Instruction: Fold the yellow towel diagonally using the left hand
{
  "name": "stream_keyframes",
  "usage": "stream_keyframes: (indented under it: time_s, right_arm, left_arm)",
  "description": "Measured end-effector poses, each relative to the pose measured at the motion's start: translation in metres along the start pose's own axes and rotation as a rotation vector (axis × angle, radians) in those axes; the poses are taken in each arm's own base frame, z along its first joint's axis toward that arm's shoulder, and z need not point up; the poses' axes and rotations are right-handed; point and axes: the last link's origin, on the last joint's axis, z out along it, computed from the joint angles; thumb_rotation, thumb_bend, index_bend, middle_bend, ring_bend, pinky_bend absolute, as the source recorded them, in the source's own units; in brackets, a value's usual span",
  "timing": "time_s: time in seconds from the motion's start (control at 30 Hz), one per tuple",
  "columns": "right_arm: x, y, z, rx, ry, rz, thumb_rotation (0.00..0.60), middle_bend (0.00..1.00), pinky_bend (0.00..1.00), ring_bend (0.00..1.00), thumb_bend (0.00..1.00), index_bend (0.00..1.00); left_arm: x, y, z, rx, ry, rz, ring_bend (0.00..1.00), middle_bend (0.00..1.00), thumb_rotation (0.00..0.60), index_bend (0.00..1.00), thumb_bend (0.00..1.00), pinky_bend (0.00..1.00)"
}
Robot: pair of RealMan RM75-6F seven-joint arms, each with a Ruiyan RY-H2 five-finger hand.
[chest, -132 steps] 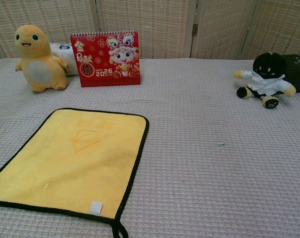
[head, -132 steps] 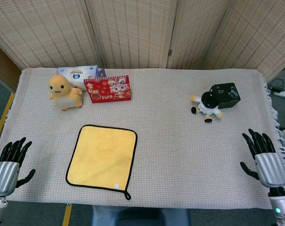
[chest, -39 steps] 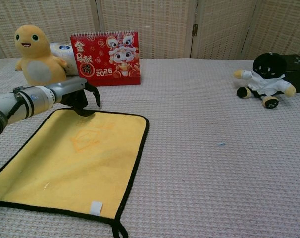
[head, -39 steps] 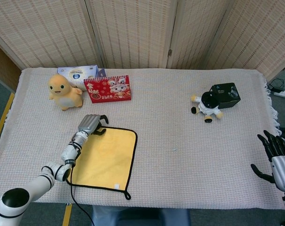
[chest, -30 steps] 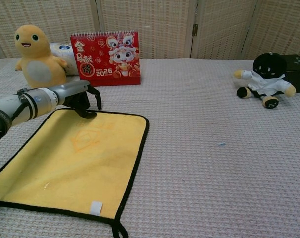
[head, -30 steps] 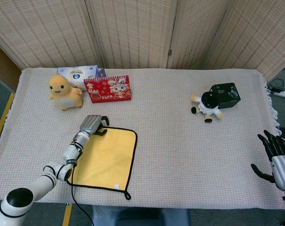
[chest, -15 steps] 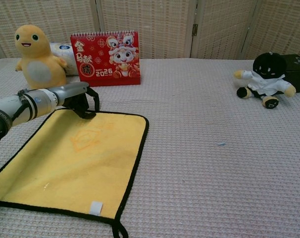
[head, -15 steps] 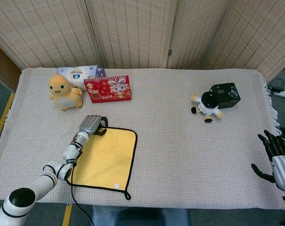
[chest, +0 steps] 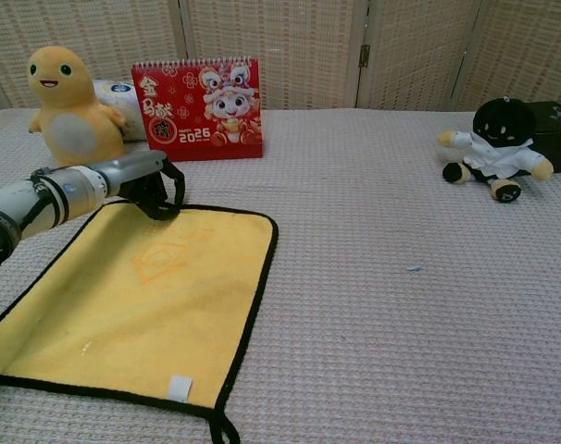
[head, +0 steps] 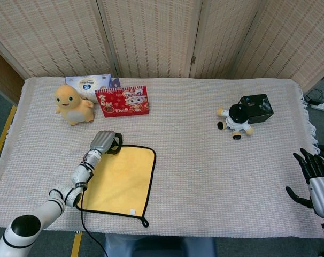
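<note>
1. The left arm reaches forward low over the table, its left hand palm down with dark fingers curled downward.
2. The right hand sits upright at the frame edge, fingers spread.

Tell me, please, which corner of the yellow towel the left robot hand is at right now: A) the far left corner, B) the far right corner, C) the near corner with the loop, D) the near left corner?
A: the left robot hand sits at the far left corner of the yellow towel, on the side nearest the red calendar, with its fingers curled down onto the black edge there.
</note>
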Motion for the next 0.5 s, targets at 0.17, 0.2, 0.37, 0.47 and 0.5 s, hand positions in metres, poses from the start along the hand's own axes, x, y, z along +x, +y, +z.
stream_keyframes:
  time_s: [0.17,0.2,0.37,0.47,0.5]
  right_arm:
    - [0.000,-0.002,-0.001,0.011,-0.002,0.001,0.600,0.00,0.00,0.00,0.32,0.00]
    - [-0.001,-0.003,-0.001,0.017,-0.002,0.001,0.600,0.00,0.00,0.00,0.32,0.00]
    - [0.000,-0.008,-0.005,0.039,0.003,0.000,0.600,0.00,0.00,0.00,0.33,0.00]
    - [0.000,-0.011,-0.008,0.055,0.008,-0.003,0.600,0.00,0.00,0.00,0.33,0.00]
    - [0.000,-0.013,-0.009,0.061,0.009,-0.004,0.600,0.00,0.00,0.00,0.32,0.00]
  left_arm:
    - [-0.001,0.005,-0.009,-0.044,0.029,0.012,1.00,1.00,0.600,0.66,0.50,1.00]
    - [-0.002,0.007,-0.011,-0.053,0.032,0.014,1.00,1.00,0.600,0.67,0.50,1.00]
    - [-0.006,0.014,-0.027,-0.103,0.043,0.028,1.00,1.00,0.600,0.67,0.50,1.00]
    - [-0.009,0.019,-0.041,-0.133,0.055,0.040,1.00,1.00,0.600,0.67,0.50,1.00]
    - [-0.010,0.020,-0.046,-0.142,0.061,0.044,1.00,1.00,0.600,0.67,0.50,1.00]
